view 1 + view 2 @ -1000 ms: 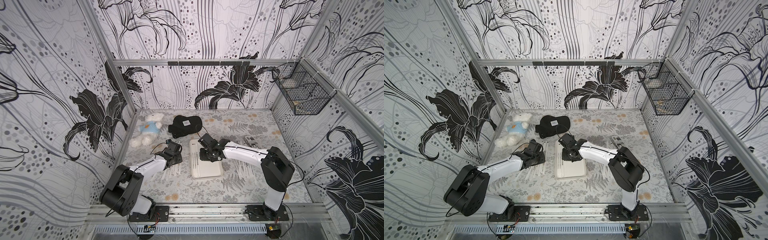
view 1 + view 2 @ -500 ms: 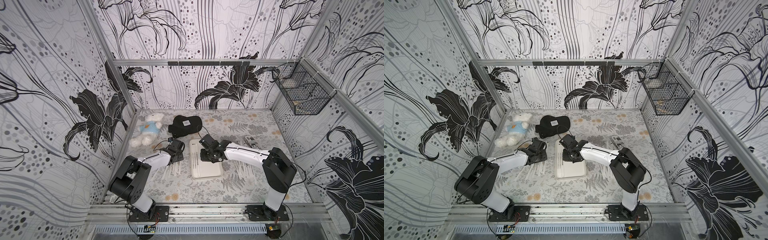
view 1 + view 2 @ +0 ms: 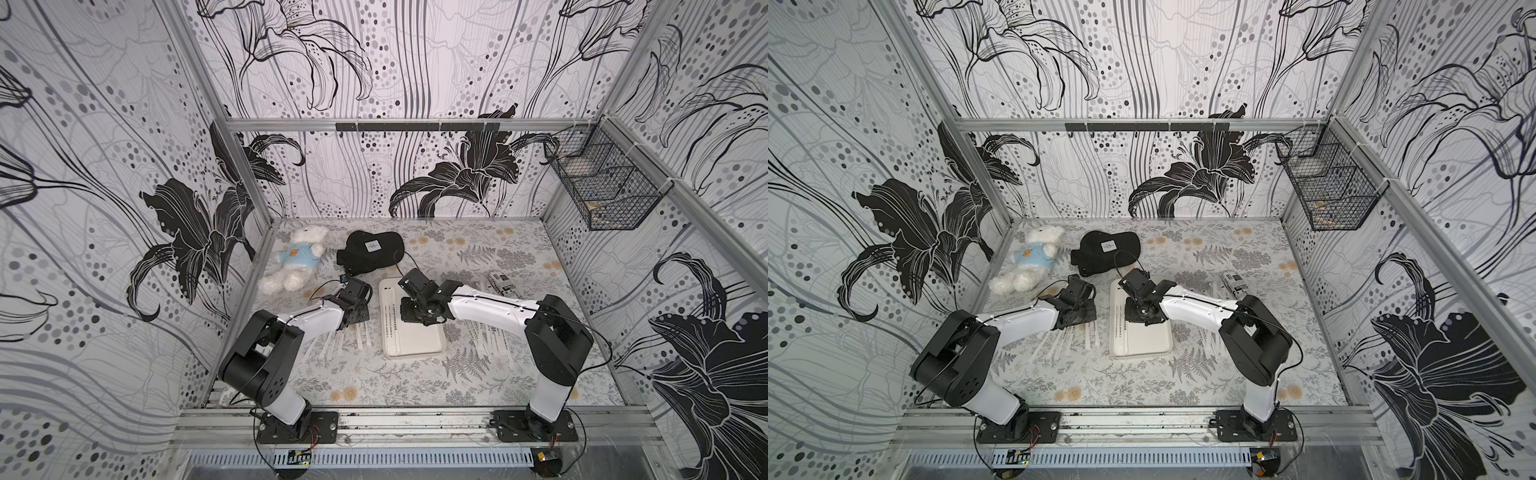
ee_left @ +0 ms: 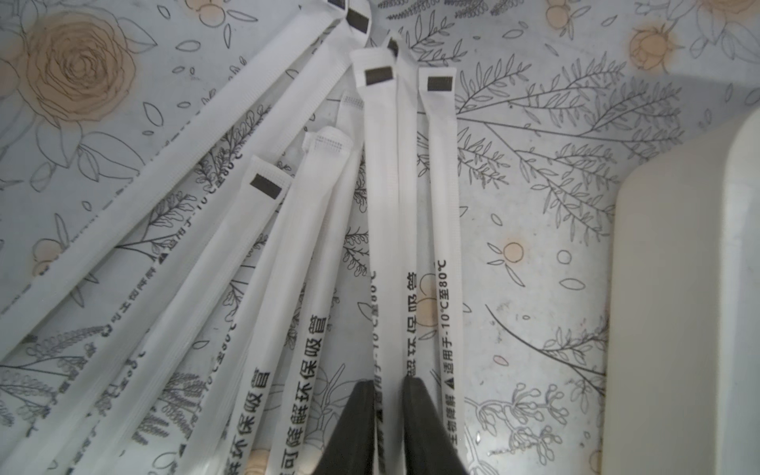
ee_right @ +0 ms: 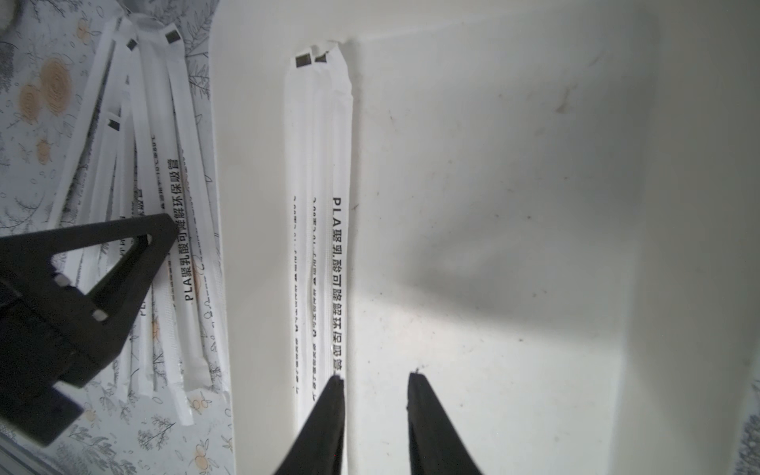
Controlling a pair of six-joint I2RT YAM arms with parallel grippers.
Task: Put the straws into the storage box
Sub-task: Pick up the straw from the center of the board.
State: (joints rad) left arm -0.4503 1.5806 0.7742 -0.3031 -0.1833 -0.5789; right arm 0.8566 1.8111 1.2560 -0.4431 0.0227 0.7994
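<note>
Temperature line: "适用于-10°C至80°C", after a warning triangle, ran along one of the straws [image 4: 446, 230].
Product line: "可降解环保吸管" stood in bold black on a neighbouring one.
Full name: "PLA聚乳酸可降解环保吸管" showed on one lying in the storage box [image 5: 514, 205].
Cap tag: a black cap [image 3: 376, 246], at 11 o'clock from the box, carried a white tag with what looked like a cross.
Tube: at 2 o'clock from the box, a white tube [image 3: 503, 284] bore black print too small to read.

Left arm [image 3: 309, 320], right arm [image 3: 492, 305]: white link shells, bulky black joint housings. Thin black cable [image 3: 498, 298] along each. Black screwed base plates [image 3: 328, 428] at 6 o'clock on metal rail [image 3: 415, 419]. Tool fingers [image 5: 325, 427] black, tapered.
</note>
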